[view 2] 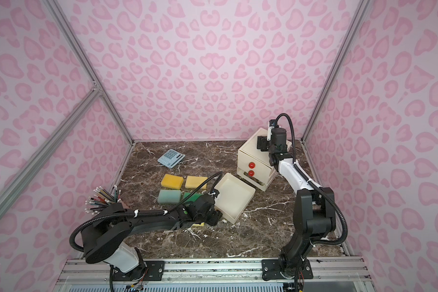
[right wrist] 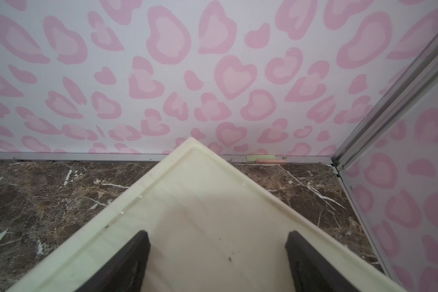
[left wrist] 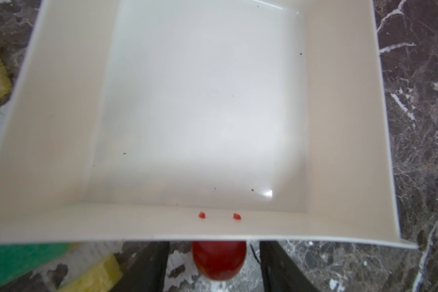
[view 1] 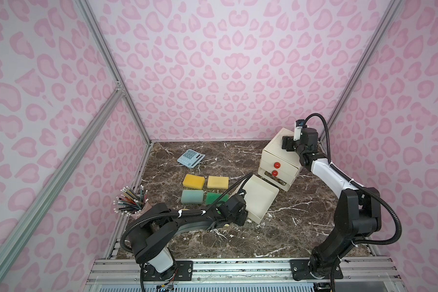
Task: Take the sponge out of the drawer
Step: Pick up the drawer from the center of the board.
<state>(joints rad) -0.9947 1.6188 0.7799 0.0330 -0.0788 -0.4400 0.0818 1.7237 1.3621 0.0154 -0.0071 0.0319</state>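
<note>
Left hand (left wrist: 213, 244), wide, is straddling the drawer's (left wrist: 61, 126) knob (left wrist: 219, 260); right hand (right wrist: 218, 235), wide, is overhanging the cabinet (right wrist: 200, 189). Bumping risks sliding the drawer into sponges (left wrist: 94, 276).

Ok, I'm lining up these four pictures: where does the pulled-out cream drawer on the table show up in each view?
In a top view: the drawer lies right of centre, lower half.
In a top view: the drawer lies just right of centre, lower half.
Left wrist: it fills most of the picture.
Right wrist: not in it.
Shared landmark: the marble table.
</note>
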